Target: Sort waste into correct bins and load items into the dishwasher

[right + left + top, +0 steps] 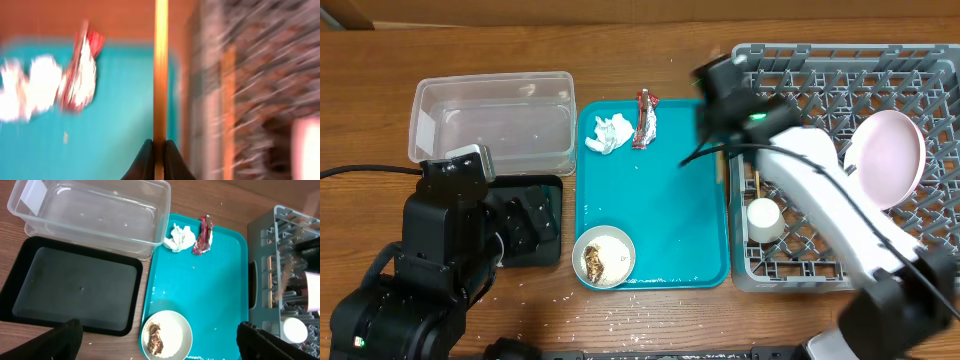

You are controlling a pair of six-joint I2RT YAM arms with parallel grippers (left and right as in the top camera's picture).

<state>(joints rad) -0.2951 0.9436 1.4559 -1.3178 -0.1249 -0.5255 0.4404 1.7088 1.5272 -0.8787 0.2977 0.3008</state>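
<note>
A wooden chopstick (160, 75) stood upright, pinched in the right gripper (159, 150), over the edge where the teal tray (670, 200) met the grey dish rack (840, 50); that wrist view was blurred. The rack held a pale plate (886, 155) and a white cup (763, 218). On the tray lay a crumpled tissue (608, 132), a snack wrapper (645, 120) and a bowl (604, 257) with crumbs. The left gripper (157, 330) hung wide open above the black tray (75, 287), beside the clear tub (495, 80) on the desk (620, 60).
</note>
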